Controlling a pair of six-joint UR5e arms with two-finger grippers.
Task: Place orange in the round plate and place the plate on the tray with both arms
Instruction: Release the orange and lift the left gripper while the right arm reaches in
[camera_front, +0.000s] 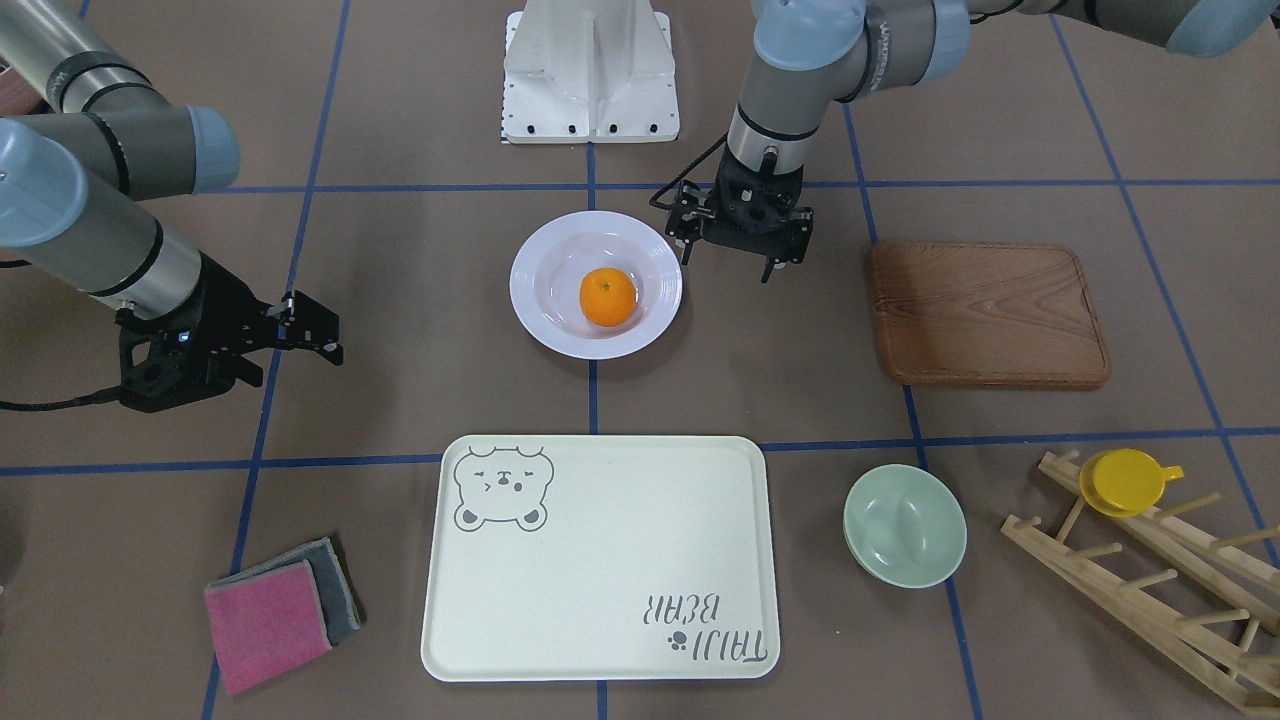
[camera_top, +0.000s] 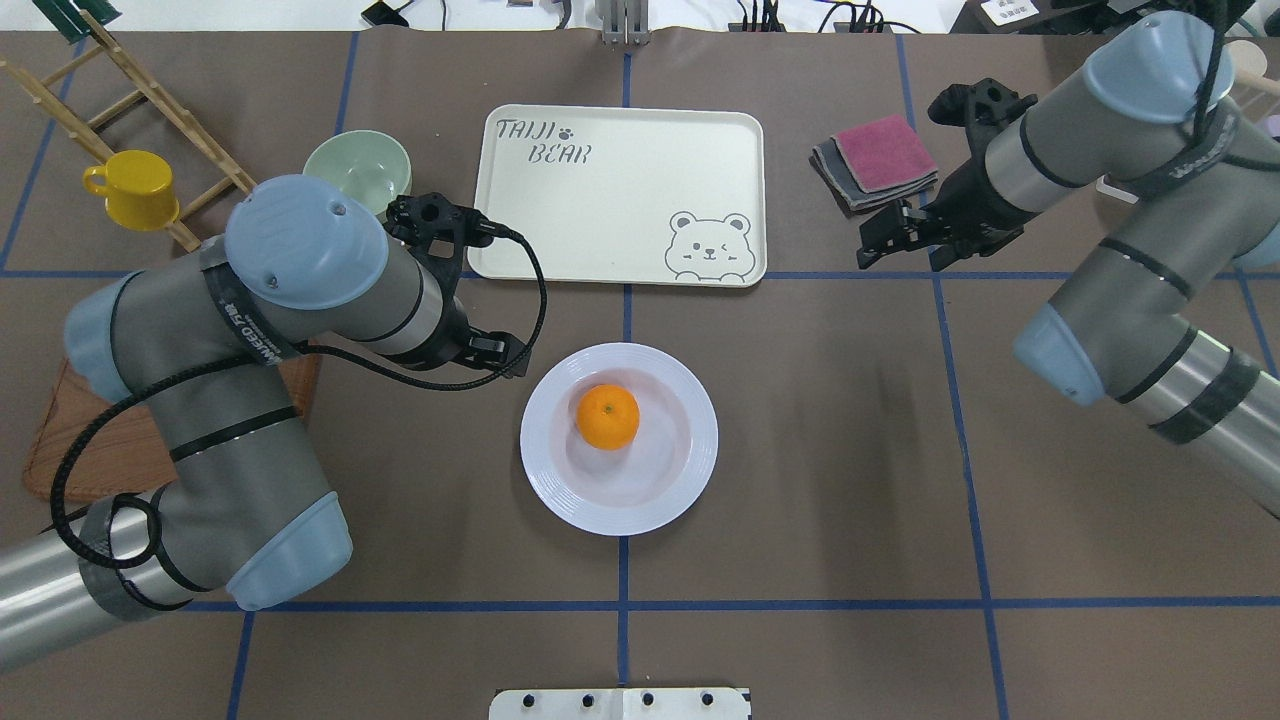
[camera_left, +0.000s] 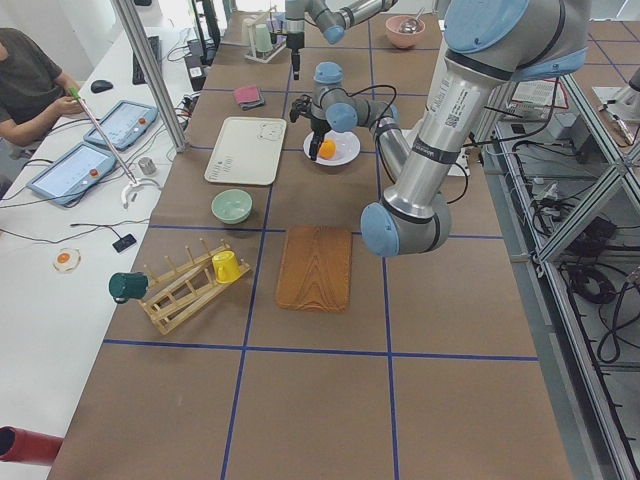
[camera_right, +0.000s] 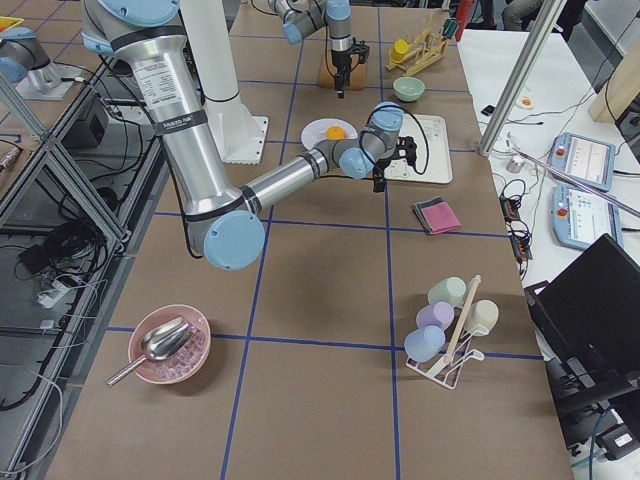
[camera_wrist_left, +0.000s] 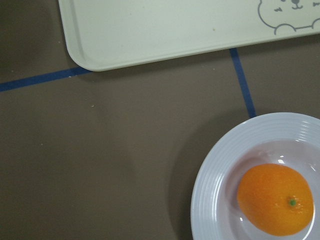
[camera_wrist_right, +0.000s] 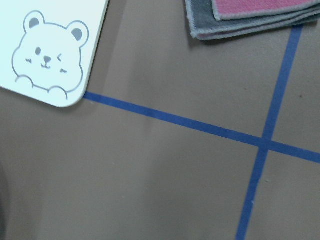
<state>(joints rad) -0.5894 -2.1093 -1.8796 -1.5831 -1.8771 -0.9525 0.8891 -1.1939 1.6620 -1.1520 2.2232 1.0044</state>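
Note:
The orange (camera_front: 607, 297) (camera_top: 607, 416) lies in the sunken centre of the white round plate (camera_front: 534, 300) (camera_top: 560, 490), which rests on the table mid-way between both arms. The cream bear tray (camera_front: 600, 560) (camera_top: 620, 190) lies flat just beyond the plate, with nothing on it. My left gripper (camera_front: 728, 262) hovers open close beside the plate's rim, holding nothing. My right gripper (camera_front: 325, 335) (camera_top: 905, 250) stands open and holding nothing, well off to the plate's other side. In the left wrist view the orange (camera_wrist_left: 276, 199), the plate (camera_wrist_left: 210, 200) and a tray corner (camera_wrist_left: 150, 30) show.
A brown wooden board (camera_front: 985, 312) lies beside the left arm. A pale-green bowl (camera_front: 905, 525) and a wooden rack with a yellow cup (camera_front: 1125, 482) stand past it. Folded pink and grey cloths (camera_front: 280, 610) lie near the tray's other end. The white base block (camera_front: 590, 70) sits behind the plate.

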